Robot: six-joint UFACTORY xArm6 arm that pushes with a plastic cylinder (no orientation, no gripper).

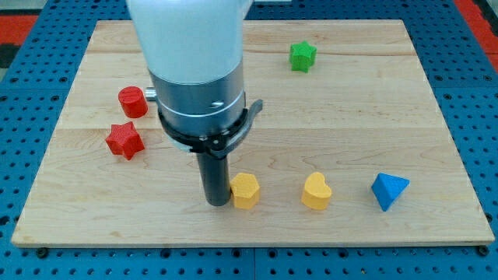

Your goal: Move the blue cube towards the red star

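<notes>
The blue block (389,190), an angular cube seen on a corner, sits near the view's bottom right on the wooden board (358,117). The red star (124,141) lies at the view's left, with a red cylinder (133,102) just above it. My tip (217,202) rests on the board near the view's bottom centre, touching or almost touching the left side of a yellow hexagonal block (246,190). The tip is far to the left of the blue block and to the right of the red star.
A yellow heart (317,192) lies between the yellow hexagonal block and the blue block. A green star (303,56) sits near the view's top. The arm's wide white and grey body (194,70) hides part of the board's upper middle.
</notes>
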